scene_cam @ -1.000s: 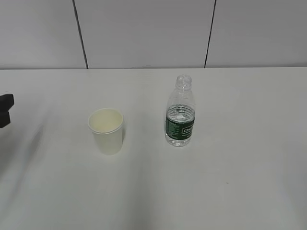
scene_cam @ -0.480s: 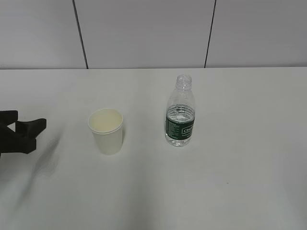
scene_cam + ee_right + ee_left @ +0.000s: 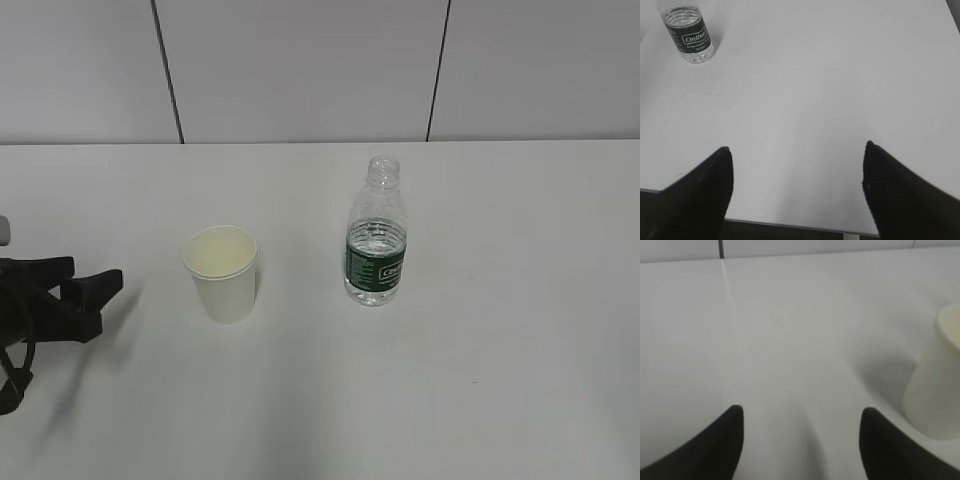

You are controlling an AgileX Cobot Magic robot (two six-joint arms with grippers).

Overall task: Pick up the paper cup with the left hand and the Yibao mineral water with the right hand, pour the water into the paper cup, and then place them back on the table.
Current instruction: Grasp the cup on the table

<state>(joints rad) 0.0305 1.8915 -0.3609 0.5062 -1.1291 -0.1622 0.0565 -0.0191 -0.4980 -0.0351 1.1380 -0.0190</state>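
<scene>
Small cream-white paper cup (image 3: 221,272) with rolled rim and pale yellowish inside: upright on the large plain white tabletop (image 3: 480,380), untouched; ahead of the left hand (image 3: 85,290) and off to its right, near but apart. In the left wrist view the cup (image 3: 935,390) sits right of the span between the two black fingers (image 3: 720,440), outside their gap, casting a soft shadow toward them.

Small clear ribbed plastic bottle of Yibao mineral water (image 3: 376,233), dark green label band with white lettering, neck uncapped: upright on the table, beyond the cup on the far side from the left hand, well apart from it. In the right wrist view the bottle (image 3: 687,30) stands far ahead of the right hand (image 3: 797,150) and to its left, only its lower part in frame.

Left hand: black two-finger gripper, jaws spread wide, empty, low over the table.

Right hand: black fingers (image 3: 900,195) spread wide, empty, over the table's near edge
</scene>
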